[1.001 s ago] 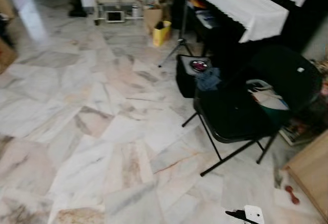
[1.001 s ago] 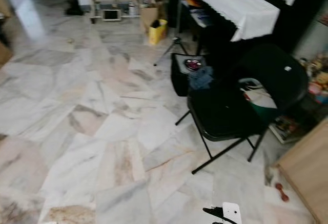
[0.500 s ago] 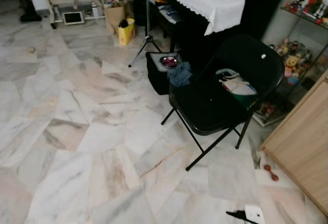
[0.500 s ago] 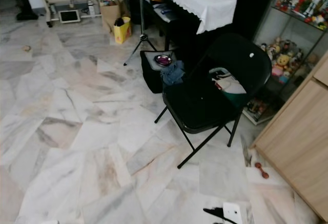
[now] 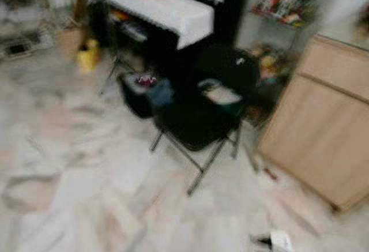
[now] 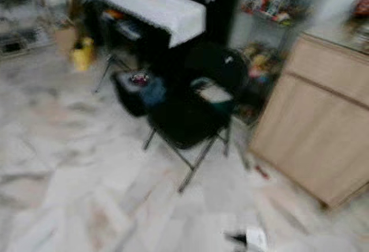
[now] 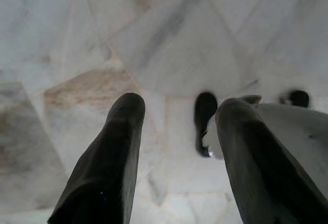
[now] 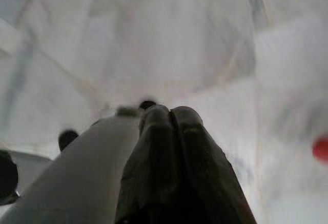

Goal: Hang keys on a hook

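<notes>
Left gripper [image 7: 177,119]: fingers spread, empty, over marble floor [image 7: 169,39]. Right gripper [image 8: 171,119]: fingers pressed together, seemingly holding nothing. Black folding chair [image 5: 199,113] blurred ahead; I should steady my gaze to find keys.

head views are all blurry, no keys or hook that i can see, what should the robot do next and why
Probably pause the turn and let the view settle, then look for keys or a hook. The eye views show a smeared black folding chair and wooden cabinet. Both arms hang over the marble floor: the left gripper open, the right gripper shut.
</notes>
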Motion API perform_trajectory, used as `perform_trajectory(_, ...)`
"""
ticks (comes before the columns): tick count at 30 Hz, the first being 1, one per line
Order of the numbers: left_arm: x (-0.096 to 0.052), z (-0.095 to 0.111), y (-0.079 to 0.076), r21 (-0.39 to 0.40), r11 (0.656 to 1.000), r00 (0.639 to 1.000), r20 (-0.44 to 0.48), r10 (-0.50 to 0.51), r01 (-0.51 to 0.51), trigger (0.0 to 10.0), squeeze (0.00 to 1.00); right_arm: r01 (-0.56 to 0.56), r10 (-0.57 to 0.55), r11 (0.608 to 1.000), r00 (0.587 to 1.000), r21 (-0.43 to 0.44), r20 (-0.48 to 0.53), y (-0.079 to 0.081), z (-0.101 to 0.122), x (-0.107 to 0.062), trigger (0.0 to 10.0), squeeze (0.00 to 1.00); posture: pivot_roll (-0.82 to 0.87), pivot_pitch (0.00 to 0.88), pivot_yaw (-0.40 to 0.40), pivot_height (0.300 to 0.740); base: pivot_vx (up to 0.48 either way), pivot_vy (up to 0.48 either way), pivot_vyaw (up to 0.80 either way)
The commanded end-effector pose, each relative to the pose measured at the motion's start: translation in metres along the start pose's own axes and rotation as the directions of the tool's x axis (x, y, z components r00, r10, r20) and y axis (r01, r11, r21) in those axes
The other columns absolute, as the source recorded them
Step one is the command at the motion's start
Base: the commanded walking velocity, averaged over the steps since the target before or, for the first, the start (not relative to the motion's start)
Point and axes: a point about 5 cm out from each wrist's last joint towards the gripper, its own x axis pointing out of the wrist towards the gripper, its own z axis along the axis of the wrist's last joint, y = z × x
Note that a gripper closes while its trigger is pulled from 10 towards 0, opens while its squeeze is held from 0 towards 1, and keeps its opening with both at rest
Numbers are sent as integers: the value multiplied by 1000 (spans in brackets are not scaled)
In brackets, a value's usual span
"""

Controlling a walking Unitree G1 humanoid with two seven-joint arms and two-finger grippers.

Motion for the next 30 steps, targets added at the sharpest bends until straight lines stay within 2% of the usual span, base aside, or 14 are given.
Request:
perform_trajectory(1, 1, 2, -5, 5, 1000, 1000, 1, -13, 13, 10000, 0, 21, -21, 1000, 1000, 12, 20, -4, 8, 0, 10000, 0, 115, 25, -19, 740, 0, 0, -756)
perform_trajectory(6, 2, 4, -5, 43, 999, 1000, -3, -24, 24, 10000, 0, 25, -25, 1000, 1000, 7, 16, -4, 8, 0, 10000, 0, 118, 31, -20, 740, 0, 0, -753)
perform_trajectory(17, 2, 5, -7, 30, 999, 1000, -1, -24, 24, 10000, 0, 27, -27, 1000, 999, 2, 18, -6, 11, 0, 10000, 0, 119, 50, -29, 740, 0, 0, -750)
perform_trajectory(18, 2, 5, -7, 30, 999, 1000, -1, -25, 25, 10000, 0, 27, -27, 1000, 999, 2, 20, -6, 11, 0, 10000, 843, 120, 51, -29, 740, 0, 0, -750)
perform_trajectory(19, 2, 5, -7, 30, 999, 1000, 0, -25, 25, 10000, 0, 27, -27, 1000, 999, 3, 20, -6, 11, 0, 10000, 843, 120, 51, -29, 740, 0, 0, -750)
perform_trajectory(20, 2, 5, -7, 31, 999, 1000, 0, -25, 25, 10000, 0, 27, -27, 1000, 999, 8, 23, -6, 11, 0, 10000, 1000, 122, 52, -31, 740, 0, 0, -750)
perform_trajectory(30, 3, 5, -8, 29, 999, 1000, -2, -26, 26, 10000, 0, 30, -30, 1000, 999, -1, 26, -7, 13, 0, 10000, 1000, 129, 53, -35, 740, 0, 0, -759)
